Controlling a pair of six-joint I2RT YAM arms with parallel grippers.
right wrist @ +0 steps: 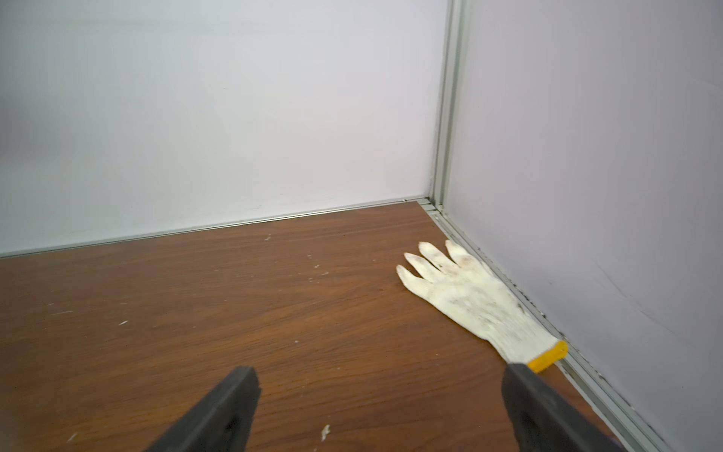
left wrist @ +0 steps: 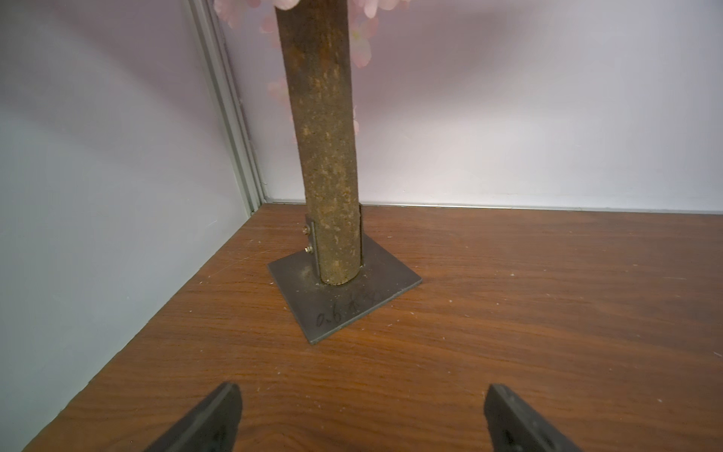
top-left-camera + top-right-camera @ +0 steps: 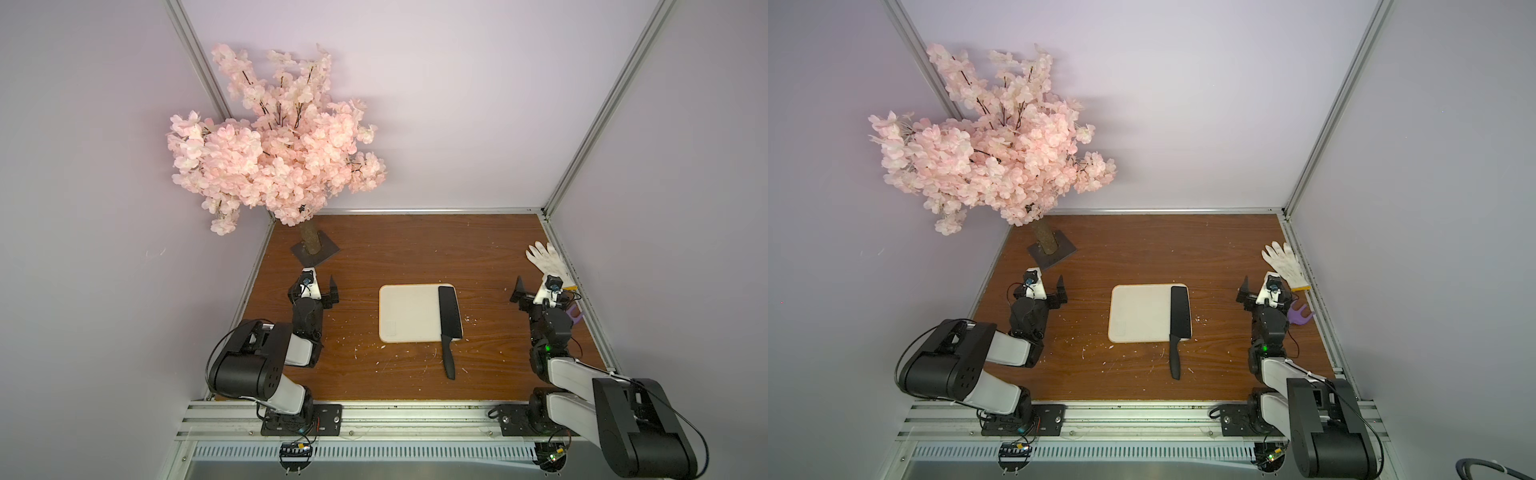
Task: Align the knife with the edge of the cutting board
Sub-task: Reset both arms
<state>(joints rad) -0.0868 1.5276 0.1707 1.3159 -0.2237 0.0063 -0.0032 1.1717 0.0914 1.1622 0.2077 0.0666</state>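
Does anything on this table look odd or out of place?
The knife lies slightly askew on the board, handle overhanging its near edge. A soiled glove and a purple toy sit at the table's right side, unrelated to cooking, and white flecks litter the wood.

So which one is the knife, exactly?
Find the brown wooden table, then the cream cutting board at its middle. The knife lies along the board's right edge, handle poking off onto the wood. It's the only all-black, broad-bladed thing there.
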